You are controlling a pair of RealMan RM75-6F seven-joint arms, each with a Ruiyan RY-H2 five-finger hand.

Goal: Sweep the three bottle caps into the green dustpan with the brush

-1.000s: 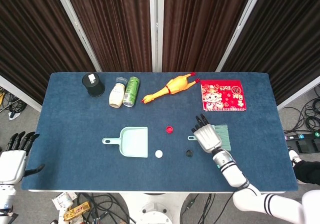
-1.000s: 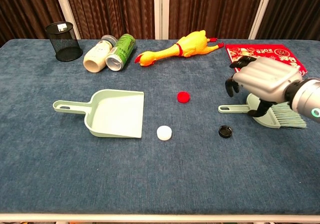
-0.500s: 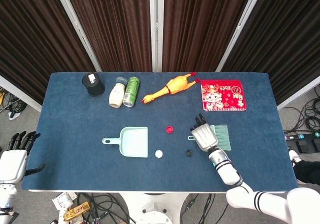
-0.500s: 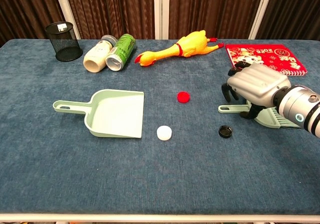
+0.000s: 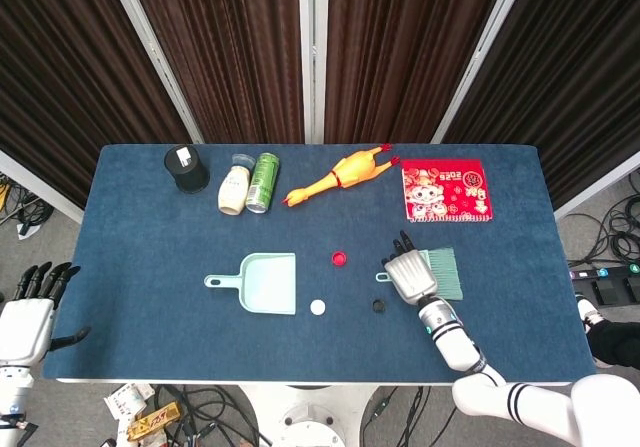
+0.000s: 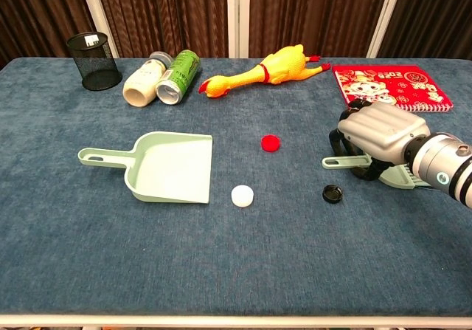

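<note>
The green dustpan [image 5: 265, 285] [image 6: 169, 167] lies left of centre, its mouth facing right. A red cap [image 5: 339, 259] [image 6: 271, 143], a white cap [image 5: 318, 307] [image 6: 242, 195] and a black cap [image 5: 379, 306] [image 6: 332, 193] lie to its right. The green brush [image 5: 446, 273] [image 6: 332, 160] lies flat on the table. My right hand [image 5: 410, 275] [image 6: 376, 131] sits low over it, fingers curving down over the handle, which pokes out to the left. My left hand [image 5: 25, 312] hangs off the table's left edge, fingers apart and empty.
At the back stand a black mesh cup [image 5: 187, 167] [image 6: 94, 61], a lying white bottle [image 5: 233, 185] and green can [image 5: 262, 181], a yellow rubber chicken [image 5: 340, 175] [image 6: 262, 70] and a red notebook [image 5: 445, 189] [image 6: 391, 86].
My right hand has come down from above the brush onto its handle. The caps, dustpan and left hand have not moved.
</note>
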